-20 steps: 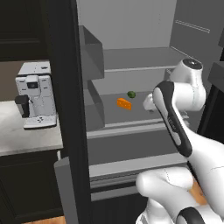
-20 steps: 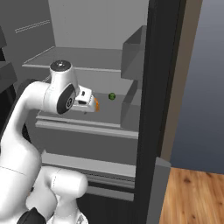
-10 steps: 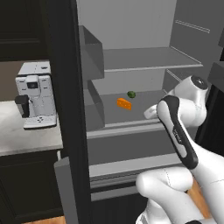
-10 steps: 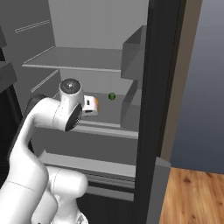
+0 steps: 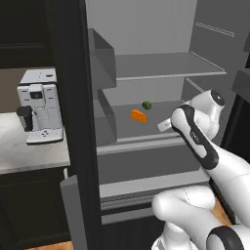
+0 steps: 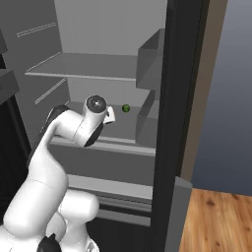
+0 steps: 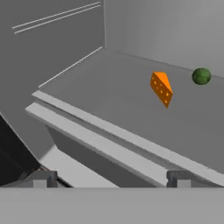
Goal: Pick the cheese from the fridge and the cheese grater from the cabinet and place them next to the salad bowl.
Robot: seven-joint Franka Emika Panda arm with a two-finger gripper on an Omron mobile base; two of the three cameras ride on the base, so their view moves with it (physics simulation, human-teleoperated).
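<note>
The cheese, a small orange wedge with dotted sides, lies on a middle shelf of the open fridge, near a small dark-green ball.

The small orange wedge-shaped cheese on the grey fridge shelf is hidden behind the white arm in the right base view. What the small round dark-green item beside it is cannot be told.

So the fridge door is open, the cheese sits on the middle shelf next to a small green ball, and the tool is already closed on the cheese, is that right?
Not quite. The fridge is open and the cheese lies on the shelf near the small green ball, but the tool is open and short of the shelf edge, holding nothing. The hand view shows the cheese sitting free, well beyond the fingertips.
</note>
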